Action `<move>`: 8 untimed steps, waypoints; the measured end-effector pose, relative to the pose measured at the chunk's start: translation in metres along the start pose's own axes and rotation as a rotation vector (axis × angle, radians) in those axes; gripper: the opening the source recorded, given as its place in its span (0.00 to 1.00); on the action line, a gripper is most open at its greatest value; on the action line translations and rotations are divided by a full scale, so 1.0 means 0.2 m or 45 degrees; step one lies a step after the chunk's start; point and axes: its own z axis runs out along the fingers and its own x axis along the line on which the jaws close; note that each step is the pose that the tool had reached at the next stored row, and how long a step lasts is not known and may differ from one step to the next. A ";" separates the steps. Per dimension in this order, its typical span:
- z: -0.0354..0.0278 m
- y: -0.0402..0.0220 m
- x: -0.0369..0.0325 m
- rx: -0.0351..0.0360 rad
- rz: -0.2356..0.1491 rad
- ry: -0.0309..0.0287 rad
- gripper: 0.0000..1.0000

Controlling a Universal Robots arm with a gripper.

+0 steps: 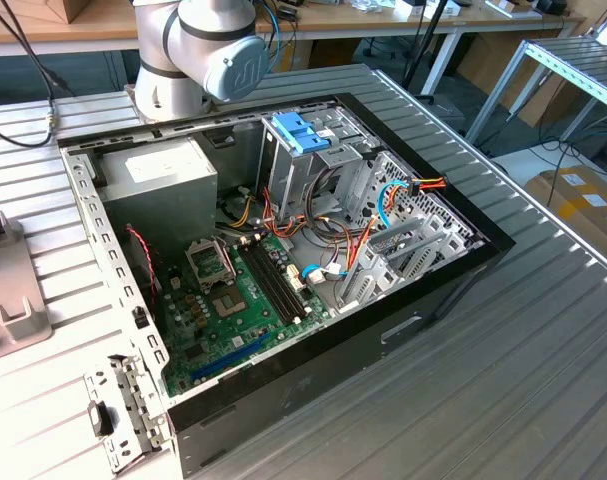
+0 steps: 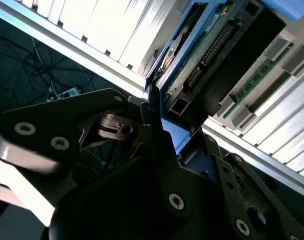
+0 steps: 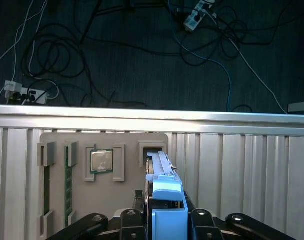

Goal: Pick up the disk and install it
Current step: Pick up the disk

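Observation:
In both wrist views the disk [image 3: 166,192] [image 2: 192,65] is held on edge above a grey holder tray [image 3: 126,142] near the table's edge. It shows its circuit-board underside and a blue plastic side piece. My gripper [image 3: 165,212] [image 2: 184,145] straddles the disk, one dark finger [image 2: 159,145] pressed against the blue piece and the other on the opposite side. The jaws look shut on it. In the exterior view the open computer case [image 1: 423,300] lies on the table, with its drive cage and light-blue handles [image 1: 298,130] at the back.
The holder tray carries a processor chip [image 3: 100,161] and memory sticks [image 3: 66,185]. Inside the case sit the grey power supply [image 1: 158,170], the green motherboard [image 1: 233,300] and loose cables [image 1: 383,200]. The arm's base [image 1: 198,50] stands behind the case. Cables lie on the floor beyond the table edge [image 3: 141,117].

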 end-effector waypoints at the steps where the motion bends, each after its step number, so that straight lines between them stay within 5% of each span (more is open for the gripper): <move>1: -0.002 0.000 0.000 0.0002 0.000 -0.0001 0.37; 8: -0.018 0.000 -0.001 0.0001 0.000 -0.0009 0.37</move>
